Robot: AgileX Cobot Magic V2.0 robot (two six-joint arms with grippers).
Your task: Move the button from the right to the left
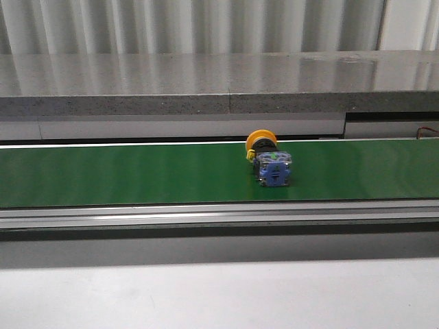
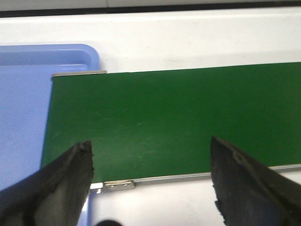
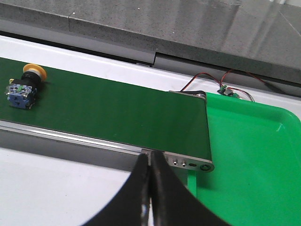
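Observation:
The button [image 1: 269, 160] lies on its side on the green conveyor belt [image 1: 137, 175], right of the middle, its yellow-orange cap toward the back and its grey-blue block toward the front. It also shows in the right wrist view [image 3: 24, 87]. My right gripper [image 3: 149, 162] is shut and empty, over the belt's front rail near its right end, well away from the button. My left gripper [image 2: 150, 162] is open and empty over the belt's left end [image 2: 155, 117]; no button shows there. Neither gripper shows in the front view.
A blue tray [image 2: 28, 94] sits at the belt's left end. A green tray [image 3: 254, 155] sits at the belt's right end, with red and black wires [image 3: 211, 80] behind it. A grey stone ledge [image 1: 206, 86] runs behind the belt. A white table [image 1: 219, 295] lies in front.

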